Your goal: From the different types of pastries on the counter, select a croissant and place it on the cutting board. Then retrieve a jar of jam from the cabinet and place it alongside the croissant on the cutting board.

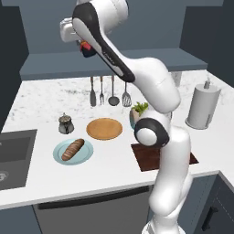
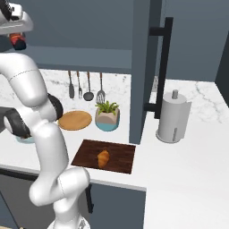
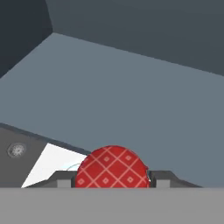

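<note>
1. Left base view: the arm is raised to the upper left of the frame, and the pincer [image 1: 84,48] there carries a small red object, the jar of jam [image 1: 87,48], in front of the cabinet [image 1: 114,61] shelf. The cutting board [image 1: 148,157] at centre right is mostly behind the arm. A baguette-like loaf [image 1: 73,149] lies on a blue plate [image 1: 57,155] at lower left of the tabletop [image 1: 41,98].
2. Right base view: the croissant [image 2: 103,158] lies on the cutting board at lower centre. Judged: first half done. The jar is at upper left under the hand.
3. Hand view: the jar's red checked lid [image 3: 112,167] sits between both fingertips [image 3: 64,179] at bottom centre; the pincer looks clamped on the jar.
4. Judged remaining: carry the jar down and set it on the board beside the croissant.
</note>
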Controlling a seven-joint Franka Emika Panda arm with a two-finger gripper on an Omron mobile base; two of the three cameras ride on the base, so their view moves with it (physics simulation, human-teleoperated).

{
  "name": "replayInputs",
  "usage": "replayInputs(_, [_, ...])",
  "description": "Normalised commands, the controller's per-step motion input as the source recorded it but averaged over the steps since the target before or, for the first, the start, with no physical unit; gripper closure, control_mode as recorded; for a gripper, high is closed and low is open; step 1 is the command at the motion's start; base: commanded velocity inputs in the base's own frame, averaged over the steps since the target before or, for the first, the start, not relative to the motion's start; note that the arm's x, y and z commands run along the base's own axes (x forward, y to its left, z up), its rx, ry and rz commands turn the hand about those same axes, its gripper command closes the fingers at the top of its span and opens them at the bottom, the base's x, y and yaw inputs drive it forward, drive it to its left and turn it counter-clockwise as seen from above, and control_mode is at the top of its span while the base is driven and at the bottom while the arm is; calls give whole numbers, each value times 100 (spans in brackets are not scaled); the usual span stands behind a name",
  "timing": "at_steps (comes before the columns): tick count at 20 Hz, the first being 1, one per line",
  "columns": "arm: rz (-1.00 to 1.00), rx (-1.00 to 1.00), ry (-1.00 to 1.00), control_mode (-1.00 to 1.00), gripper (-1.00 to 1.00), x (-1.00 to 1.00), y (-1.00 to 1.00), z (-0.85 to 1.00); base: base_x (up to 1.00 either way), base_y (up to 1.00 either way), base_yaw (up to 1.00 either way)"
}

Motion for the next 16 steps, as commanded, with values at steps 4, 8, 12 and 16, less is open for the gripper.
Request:
replayInputs(4, [4, 0, -19, -100, 100, -100, -67, -82, 0, 0, 0])
replayInputs(8, [0, 0, -25, -100, 100, -100, -71, -88, 0, 0, 0])
replayInputs(12, [0, 0, -24, -100, 100, -100, -69, -93, 0, 0, 0])
replayInputs(16, [0, 3, -23, -100, 100, -100, -68, -100, 0, 0, 0])
